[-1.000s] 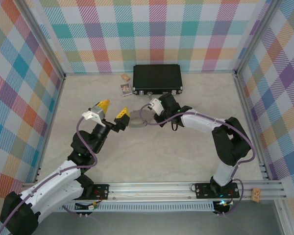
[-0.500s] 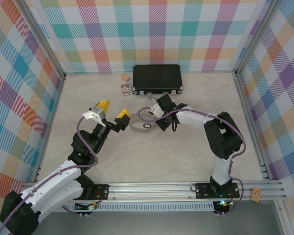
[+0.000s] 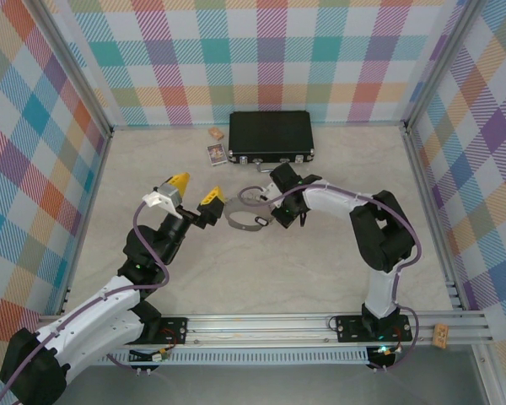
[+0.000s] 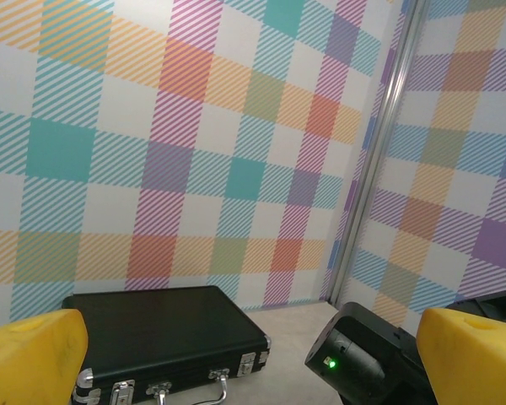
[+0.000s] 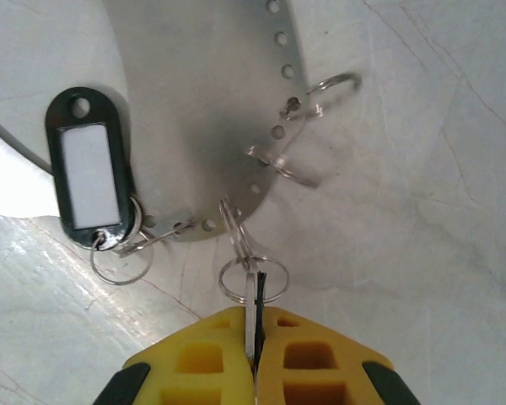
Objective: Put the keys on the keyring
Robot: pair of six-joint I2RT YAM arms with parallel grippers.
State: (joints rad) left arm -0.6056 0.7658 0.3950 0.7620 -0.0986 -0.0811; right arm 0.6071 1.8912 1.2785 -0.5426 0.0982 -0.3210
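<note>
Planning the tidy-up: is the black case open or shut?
Shut: the black case lies flat with its lid down flush on the base.

Bright, even light; soft shadows

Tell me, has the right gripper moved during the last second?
Yes. Seen from above, the right gripper, shut on a key, went away from the black case, toward the near edge.

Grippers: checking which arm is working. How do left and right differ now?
The left gripper is open wide and empty; the right gripper is shut on a key. The left aims level toward the black case; the right points down at the keyring rim. Both have yellow fingers.
</note>
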